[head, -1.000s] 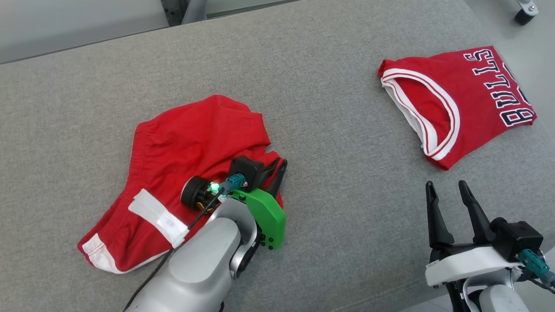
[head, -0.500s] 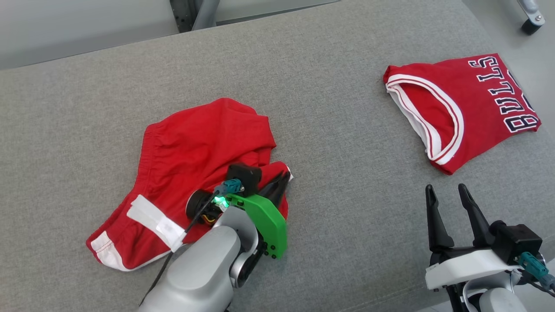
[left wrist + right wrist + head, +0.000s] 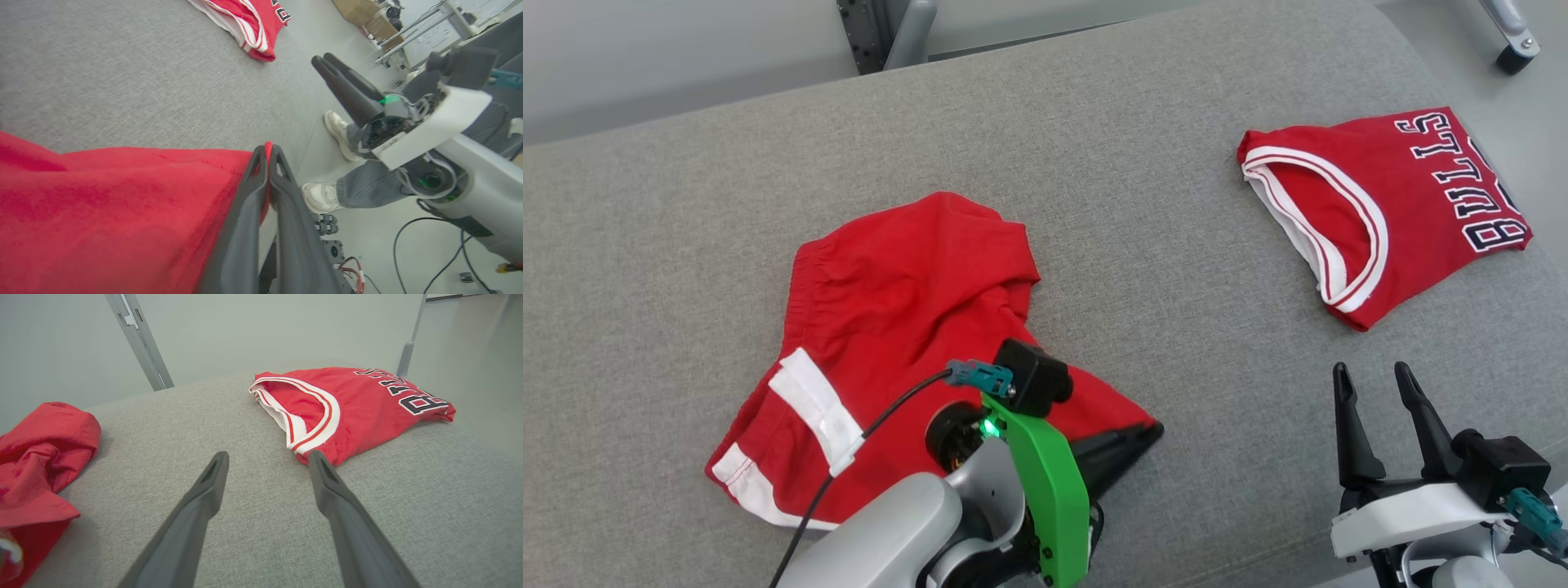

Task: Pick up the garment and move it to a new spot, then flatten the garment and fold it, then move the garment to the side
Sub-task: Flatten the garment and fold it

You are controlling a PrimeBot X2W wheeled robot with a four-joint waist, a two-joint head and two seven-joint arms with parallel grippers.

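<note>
Shorts of red cloth with white stripes (image 3: 898, 302) lie crumpled on the left part of the grey fabric-covered bench (image 3: 1135, 204). Their near corner is pinched between the left fingers (image 3: 1127, 445), which are clenched together on the cloth. To the right, the right fingers (image 3: 1346, 408) are spread apart and hold nothing. Behind them lies a folded red jersey (image 3: 1380, 204) with the word "BULLS". Beside the bench, a person's white shoes (image 3: 337, 128) stand on the pale floor (image 3: 380, 228).

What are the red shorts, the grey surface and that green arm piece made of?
Red shorts: probably thin matte fabric, softly creased. Grey surface: seemingly woven upholstery, visible weave. Green bracket: likely hard plastic, smooth, faint sheen.
</note>
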